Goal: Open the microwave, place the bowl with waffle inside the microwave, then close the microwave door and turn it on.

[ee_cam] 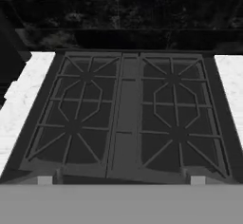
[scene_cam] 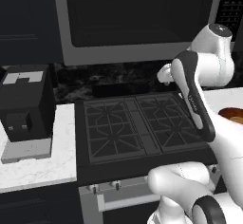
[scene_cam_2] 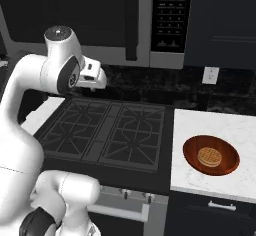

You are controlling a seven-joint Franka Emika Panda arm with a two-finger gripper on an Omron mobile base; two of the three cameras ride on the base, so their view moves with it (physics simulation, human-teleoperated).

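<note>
Grey-framed microwave door (scene_cam_2: 80, 15) hangs shut above the stove (scene_cam_2: 107, 132), its black vertical bar handle (scene_cam_2: 131, 20) up and right of the gripper (scene_cam_2: 97, 77), whose fingers stand apart, empty; bowl with waffle (scene_cam_2: 211, 155) sits on the right counter (scene_cam_2: 200, 125).

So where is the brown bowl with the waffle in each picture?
Left base view: the shallow reddish-brown bowl with the round golden waffle peeks in at the right edge, partly behind the white arm.
Right base view: it sits lower right on the white marble counter.
Hand view: not in it.
Shared landmark: the black stove grates, left of the bowl.
</note>
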